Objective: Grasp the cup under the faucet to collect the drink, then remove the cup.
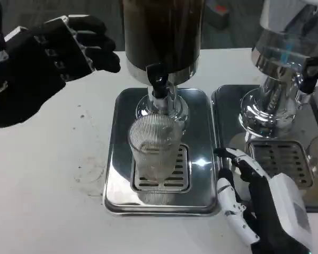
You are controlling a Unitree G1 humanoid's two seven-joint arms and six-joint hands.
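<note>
Right hand [265, 203] nearest, at the bottom right, held above the white table [37, 174] just beside the right edge of the steel tray [116, 159]. Fingers spread, holding nothing, fingertips pointing toward the tray; not touching the cup.

Cup [153, 148] next: clear, ribbed, upright on the slotted grate [183, 172] in the middle of the tray, directly below the faucet [159, 84]. No drink level can be made out through the ribbing.

Behind the cup, the faucet's black handle juts from the base of the dark drink dispenser [161, 32], which stands at the back of the tray.

A second dispenser [283, 69], shiny steel, stands to the right on its own tray with a grate.

Left hand [47, 58] raised at the upper left, well apart from the cup, fingers extended and loosely apart, nothing in them.
</note>
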